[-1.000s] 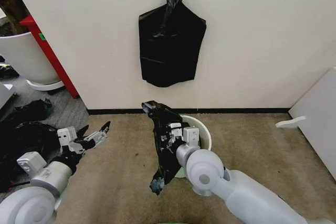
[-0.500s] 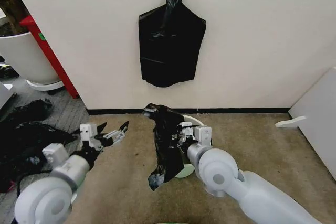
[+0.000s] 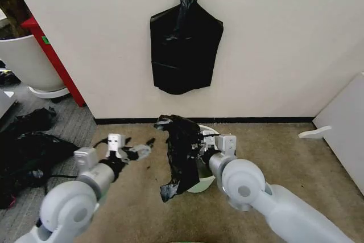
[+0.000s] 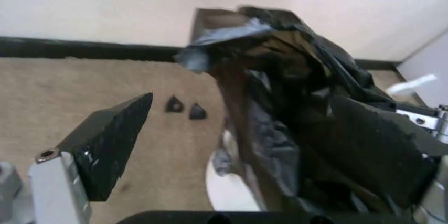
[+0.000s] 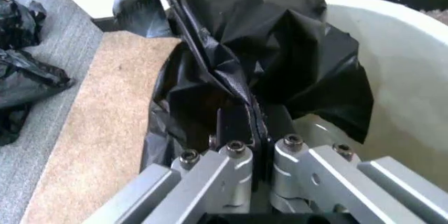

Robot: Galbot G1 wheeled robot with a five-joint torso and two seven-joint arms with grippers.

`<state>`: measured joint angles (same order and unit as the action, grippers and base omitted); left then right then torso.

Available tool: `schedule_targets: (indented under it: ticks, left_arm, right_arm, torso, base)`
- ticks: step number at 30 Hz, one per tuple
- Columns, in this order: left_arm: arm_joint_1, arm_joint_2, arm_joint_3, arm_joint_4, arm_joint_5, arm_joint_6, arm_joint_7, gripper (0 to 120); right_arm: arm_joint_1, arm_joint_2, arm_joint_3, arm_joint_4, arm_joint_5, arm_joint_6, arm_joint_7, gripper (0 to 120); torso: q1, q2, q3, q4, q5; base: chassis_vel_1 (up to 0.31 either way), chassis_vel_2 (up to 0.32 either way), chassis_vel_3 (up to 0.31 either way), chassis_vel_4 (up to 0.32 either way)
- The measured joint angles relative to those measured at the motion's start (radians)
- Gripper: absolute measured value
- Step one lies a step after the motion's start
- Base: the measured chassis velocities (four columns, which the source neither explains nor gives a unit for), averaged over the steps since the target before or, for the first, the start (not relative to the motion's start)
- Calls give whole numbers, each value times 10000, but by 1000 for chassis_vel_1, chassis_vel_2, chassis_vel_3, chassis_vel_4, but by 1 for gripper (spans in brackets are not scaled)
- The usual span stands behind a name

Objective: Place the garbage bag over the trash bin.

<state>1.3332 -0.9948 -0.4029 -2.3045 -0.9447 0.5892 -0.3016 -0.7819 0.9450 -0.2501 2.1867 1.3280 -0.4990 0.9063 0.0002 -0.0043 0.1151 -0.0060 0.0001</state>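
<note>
Right hand (image 5: 253, 129) pinches garbage bag (image 3: 180, 152) beside trash bin (image 3: 219, 140).

Both arms are smooth pale grey tubes with big rounded joint housings. The left gripper (image 3: 138, 151) has black wedge-shaped fingers (image 4: 112, 142) on silver mounts; the right gripper (image 5: 255, 129) shows brushed metal links studded with hex screws.

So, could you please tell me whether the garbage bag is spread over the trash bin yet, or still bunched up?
Still bunched. The garbage bag hangs crumpled from the right gripper, fingers shut on it, beside the trash bin, whose rim is bare.
</note>
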Motion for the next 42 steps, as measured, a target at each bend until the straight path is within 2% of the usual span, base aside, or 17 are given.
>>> schedule_targets:
  ticks: [12, 14, 18, 22, 33, 42]
  left_arm:
    - [-1404, -265, 1362, 730, -568, 595, -1229, 100]
    - [-1985, -399, 1897, 1029, -737, 768, -1561, 100]
    - [-2533, -557, 2417, 1286, -989, 925, -2024, 100]
    - [-3199, -825, 3221, 1668, -1231, 1246, -2911, 100]
    - [-3648, -1195, 3760, 1989, -1917, 1494, -4550, 100]
    - [-3901, -1524, 4128, 2373, -2243, 1487, -5202, 100]
  right_arm:
    - [-305, -369, 419, 218, 133, 1, -118, 0]
    - [-333, -461, 491, 264, 212, 1, -128, 0]
    - [-392, -520, 585, 281, 289, 3, -137, 0]
    - [-529, -621, 734, 330, 409, 14, -144, 0]
    - [-745, -743, 1125, 313, 518, 8, -267, 0]
    - [-798, -863, 1214, 337, 611, 1, -325, 0]
  torso:
    - [0, 0, 0, 1, 2]
    - [0, 0, 0, 1, 1]
    - [0, 0, 0, 0, 2]
    - [0, 0, 1, -1, 1]
    - [0, 0, -1, 1, 2]
    - [0, 0, -1, 1, 3]
  base:
    - [0, 0, 0, 0]
    - [0, 0, 0, 0]
    - [0, 0, 0, 0]
    - [0, 0, 0, 0]
    - [0, 0, 0, 0]
    - [0, 0, 0, 0]
